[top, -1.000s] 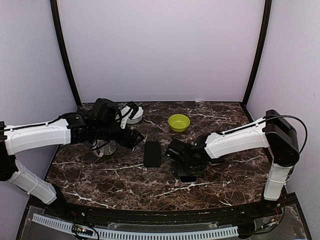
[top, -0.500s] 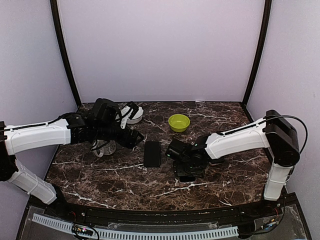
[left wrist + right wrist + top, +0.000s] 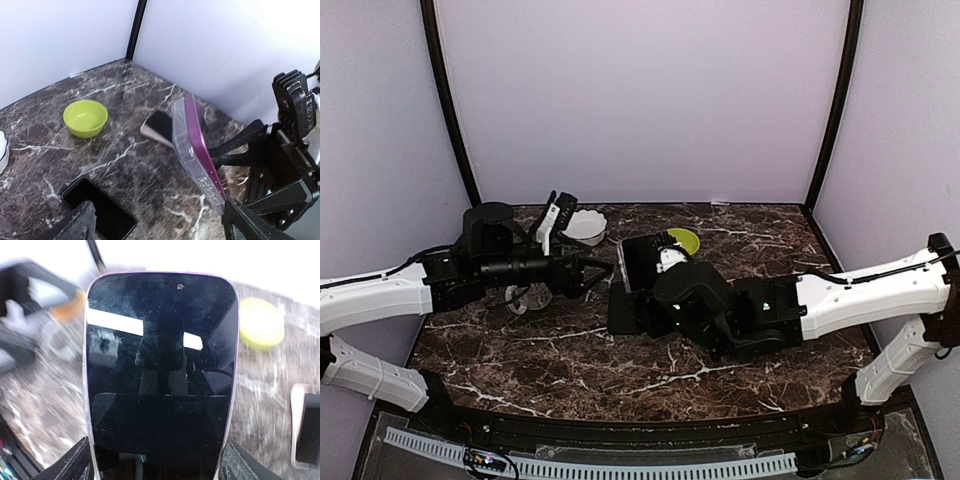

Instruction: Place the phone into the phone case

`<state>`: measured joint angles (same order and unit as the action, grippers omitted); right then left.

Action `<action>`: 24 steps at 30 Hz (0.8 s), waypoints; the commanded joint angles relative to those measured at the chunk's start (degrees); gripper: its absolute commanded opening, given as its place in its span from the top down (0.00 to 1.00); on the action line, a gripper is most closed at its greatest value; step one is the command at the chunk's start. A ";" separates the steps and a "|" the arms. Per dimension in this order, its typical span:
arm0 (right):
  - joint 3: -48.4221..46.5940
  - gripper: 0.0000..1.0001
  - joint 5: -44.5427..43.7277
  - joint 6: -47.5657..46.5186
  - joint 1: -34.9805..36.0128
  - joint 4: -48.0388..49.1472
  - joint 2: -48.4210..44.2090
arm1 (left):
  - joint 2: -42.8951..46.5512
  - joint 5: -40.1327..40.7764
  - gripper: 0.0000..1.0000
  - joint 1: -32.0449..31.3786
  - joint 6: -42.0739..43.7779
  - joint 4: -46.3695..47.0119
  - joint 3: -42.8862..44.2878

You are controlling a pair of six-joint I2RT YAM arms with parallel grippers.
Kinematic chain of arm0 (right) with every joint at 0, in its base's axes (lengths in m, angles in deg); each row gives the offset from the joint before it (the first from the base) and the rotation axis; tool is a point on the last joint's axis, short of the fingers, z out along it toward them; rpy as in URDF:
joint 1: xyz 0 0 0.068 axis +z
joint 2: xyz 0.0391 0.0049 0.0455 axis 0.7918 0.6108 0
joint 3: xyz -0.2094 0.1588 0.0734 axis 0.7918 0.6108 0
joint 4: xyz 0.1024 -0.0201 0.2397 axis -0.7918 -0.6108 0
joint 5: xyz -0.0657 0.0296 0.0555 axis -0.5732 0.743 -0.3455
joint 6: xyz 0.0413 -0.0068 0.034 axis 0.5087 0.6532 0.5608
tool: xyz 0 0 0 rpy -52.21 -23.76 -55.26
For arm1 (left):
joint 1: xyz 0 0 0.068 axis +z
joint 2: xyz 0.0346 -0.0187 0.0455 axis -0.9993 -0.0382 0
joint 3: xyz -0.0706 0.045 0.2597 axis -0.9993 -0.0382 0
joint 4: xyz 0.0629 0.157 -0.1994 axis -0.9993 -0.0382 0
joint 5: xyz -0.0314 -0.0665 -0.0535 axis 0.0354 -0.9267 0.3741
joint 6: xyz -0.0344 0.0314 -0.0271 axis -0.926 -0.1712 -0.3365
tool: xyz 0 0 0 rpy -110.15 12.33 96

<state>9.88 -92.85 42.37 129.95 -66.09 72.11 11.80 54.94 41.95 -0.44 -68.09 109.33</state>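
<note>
My right gripper [image 3: 658,292] is shut on a phone [image 3: 640,262] with a black screen and purple rim, and holds it upright above the table. The phone fills the right wrist view [image 3: 160,370]. In the left wrist view the phone [image 3: 196,150] shows edge-on, with a clear layer along one face. My left gripper [image 3: 598,270] is open and empty, its tips just left of the phone; I cannot tell if they touch it. A flat black case-like slab [image 3: 625,310] lies on the table below the phone and also shows in the left wrist view [image 3: 100,212].
A green bowl [image 3: 682,238] sits behind the phone, and a white bowl [image 3: 585,225] stands at the back left. A beige slab with a black top [image 3: 157,127] lies on the table to the right and also shows in the right wrist view [image 3: 305,432]. A clear object [image 3: 525,296] sits under the left arm.
My right gripper has risen from the table at the right with the phone and swung left toward the left gripper. The left arm has risen a little and turned.
</note>
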 commanded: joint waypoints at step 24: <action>-1.33 0.62 -12.78 -28.64 7.16 28.24 -0.03 | 2.68 -5.41 1.00 -3.76 -11.07 26.62 -4.87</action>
<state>9.97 -105.05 14.61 136.34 -43.32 73.35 14.29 49.09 37.84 -13.27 -41.60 103.30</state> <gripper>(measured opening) 0.790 0.046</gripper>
